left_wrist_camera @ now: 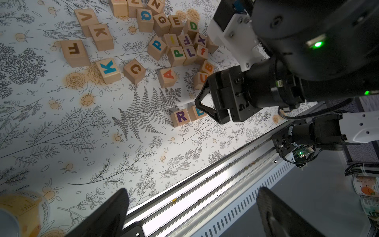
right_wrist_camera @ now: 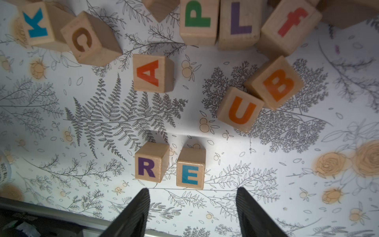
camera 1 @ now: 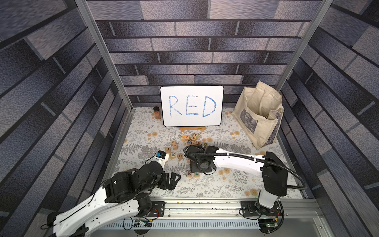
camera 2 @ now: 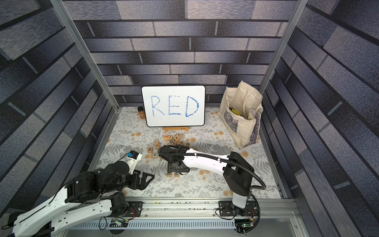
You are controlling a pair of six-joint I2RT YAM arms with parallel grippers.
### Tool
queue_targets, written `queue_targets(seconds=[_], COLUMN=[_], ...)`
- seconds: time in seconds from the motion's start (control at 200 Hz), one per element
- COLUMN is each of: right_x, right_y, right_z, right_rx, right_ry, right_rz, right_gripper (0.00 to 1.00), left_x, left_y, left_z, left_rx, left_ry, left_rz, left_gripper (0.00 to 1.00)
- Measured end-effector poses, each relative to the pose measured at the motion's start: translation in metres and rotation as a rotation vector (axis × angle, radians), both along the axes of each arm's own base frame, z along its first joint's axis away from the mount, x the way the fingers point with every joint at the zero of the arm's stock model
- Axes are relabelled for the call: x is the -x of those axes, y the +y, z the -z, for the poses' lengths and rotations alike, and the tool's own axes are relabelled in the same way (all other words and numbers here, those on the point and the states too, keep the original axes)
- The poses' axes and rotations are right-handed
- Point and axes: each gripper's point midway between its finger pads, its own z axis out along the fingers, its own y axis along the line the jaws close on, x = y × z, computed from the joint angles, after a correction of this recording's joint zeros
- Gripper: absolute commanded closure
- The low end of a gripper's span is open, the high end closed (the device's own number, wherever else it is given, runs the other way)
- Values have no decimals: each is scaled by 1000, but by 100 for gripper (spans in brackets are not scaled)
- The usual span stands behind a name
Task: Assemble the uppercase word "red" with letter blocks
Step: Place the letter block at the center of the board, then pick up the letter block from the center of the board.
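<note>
The purple R block (right_wrist_camera: 148, 164) and the blue-green E block (right_wrist_camera: 190, 172) sit side by side on the floral table, a small gap between them; both top views show them (camera 1: 189, 173) (camera 2: 176, 174). My right gripper (right_wrist_camera: 192, 190) hovers just in front of the E, open, with nothing between its fingers. The green D block (left_wrist_camera: 192, 25) lies at the far edge of the loose pile (camera 1: 205, 144). My left gripper (left_wrist_camera: 192, 190) is open and empty over the table, to the left of the R (camera 1: 175, 178).
Loose letter blocks (camera 1: 190, 139) lie scattered behind the R and E, with A (right_wrist_camera: 152, 72), U (right_wrist_camera: 240, 109) and B (right_wrist_camera: 276, 84) nearest. A whiteboard (camera 1: 191, 105) reading RED stands at the back, a jar (camera 1: 156, 112) to its left, a tote bag (camera 1: 260, 117) at the right.
</note>
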Motion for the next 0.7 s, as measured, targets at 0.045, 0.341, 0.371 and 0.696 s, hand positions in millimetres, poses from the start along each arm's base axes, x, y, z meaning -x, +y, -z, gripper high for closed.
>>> queue_targets(seconds=[0.045,0.341,0.371,0.696], right_x=[-2,-21,-23,-59], right_y=[-2,-12,-12,-15], right_z=[-4,-23,-24,-50], right_rx=[-6,-31,-35,-93], right_ry=[-4,-16,-14,-19], right_rz=[5,7,6,-7], right_gripper=[20,0,0,0], left_x=[-3,-27,-29,-56], left_y=[-1,-2,-2,-6], left_z=[-1,-6,-6,-7], left_rx=[-6,-22,-20,4], left_ry=[0,-2,0,31], left_rz=[-7,-71,-78,-131], left_gripper=[0,0,0,0])
